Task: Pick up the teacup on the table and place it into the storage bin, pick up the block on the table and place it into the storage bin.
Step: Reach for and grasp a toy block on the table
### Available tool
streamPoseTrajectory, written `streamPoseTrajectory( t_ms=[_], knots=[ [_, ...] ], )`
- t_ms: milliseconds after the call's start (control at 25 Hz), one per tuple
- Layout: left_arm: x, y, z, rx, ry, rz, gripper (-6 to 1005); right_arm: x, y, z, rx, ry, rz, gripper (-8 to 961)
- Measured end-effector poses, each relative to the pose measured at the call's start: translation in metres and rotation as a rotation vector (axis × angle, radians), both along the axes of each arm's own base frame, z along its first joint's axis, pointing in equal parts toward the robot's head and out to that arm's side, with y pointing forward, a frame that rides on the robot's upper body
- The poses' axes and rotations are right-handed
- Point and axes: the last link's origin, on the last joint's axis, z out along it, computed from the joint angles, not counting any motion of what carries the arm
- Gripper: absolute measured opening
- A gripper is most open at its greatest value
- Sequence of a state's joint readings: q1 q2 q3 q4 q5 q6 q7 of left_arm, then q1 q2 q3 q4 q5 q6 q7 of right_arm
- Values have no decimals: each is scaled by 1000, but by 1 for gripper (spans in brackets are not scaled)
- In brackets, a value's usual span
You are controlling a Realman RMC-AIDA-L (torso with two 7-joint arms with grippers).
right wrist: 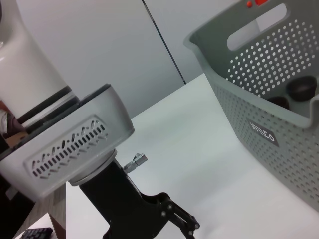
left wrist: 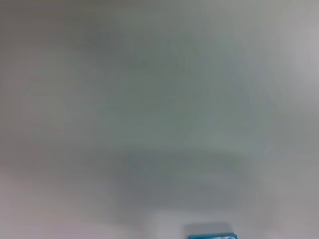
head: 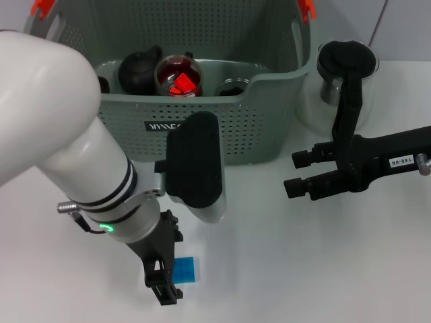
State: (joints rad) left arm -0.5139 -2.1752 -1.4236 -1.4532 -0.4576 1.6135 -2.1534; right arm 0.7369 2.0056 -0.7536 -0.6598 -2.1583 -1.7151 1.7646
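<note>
The blue block [head: 188, 269] lies on the white table near its front edge. It also shows as a blue sliver [left wrist: 212, 234] in the left wrist view. My left gripper [head: 163, 277] points down right beside the block, on its left, with its fingers still open. The grey perforated storage bin [head: 256, 124] stands behind it, with its wall [right wrist: 279, 124] also in the right wrist view. Dark vessels [head: 140, 69] and a glass with red contents [head: 178, 78] lie inside; I cannot tell which is the teacup. My right gripper [head: 297, 173] hovers open and empty to the right of the bin.
A glass and metal pot [head: 347, 67] with a black lid stands on the table right of the bin, behind my right arm. My left arm's white wrist housing [right wrist: 70, 144] fills the near side of the right wrist view. Orange clips [head: 306, 8] sit on the bin's rim.
</note>
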Motion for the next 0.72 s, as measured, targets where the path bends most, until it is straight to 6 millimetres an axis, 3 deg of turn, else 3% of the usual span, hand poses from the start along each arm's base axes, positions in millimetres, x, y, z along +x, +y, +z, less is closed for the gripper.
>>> streamPoseTrajectory(
  t_ms=[720],
  knots=[
    [-4, 3, -18, 4, 8, -21, 935, 1, 1, 0, 10, 0, -5, 916]
  ],
)
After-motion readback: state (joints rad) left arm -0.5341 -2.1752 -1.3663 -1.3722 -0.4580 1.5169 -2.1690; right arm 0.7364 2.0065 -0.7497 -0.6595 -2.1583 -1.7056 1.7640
